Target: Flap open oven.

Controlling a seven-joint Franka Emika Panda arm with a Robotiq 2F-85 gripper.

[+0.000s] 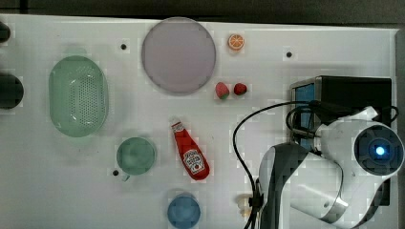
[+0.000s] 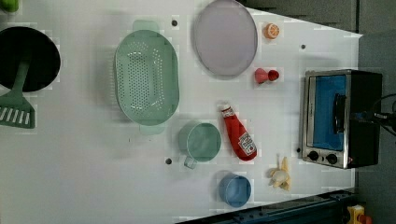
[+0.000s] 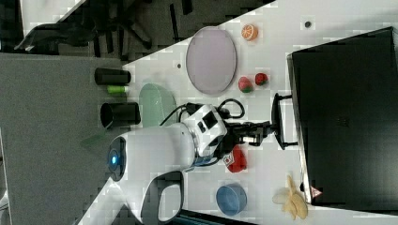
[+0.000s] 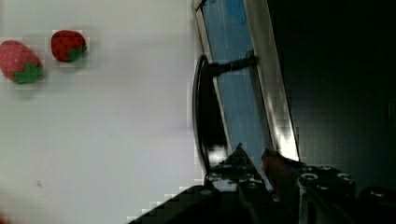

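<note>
1. The oven is seen standing on the white counter at the left view's right, its blue glass door facing the other items.
2. The door is seen shut in the left view, with the black bar handle standing off the glass.
3. The pincer is seen in the right view reaching down toward the handle, its tips at the bar.
4. In the wrist view the fingers are seen narrowly spread beside the handle's lower end; whether the bar is pinched between them cannot be told.
5. Two strawberries are seen near the oven's door side, apart from it.
6. A ketchup bottle is seen lying on the counter between the oven and a green cup.
</note>
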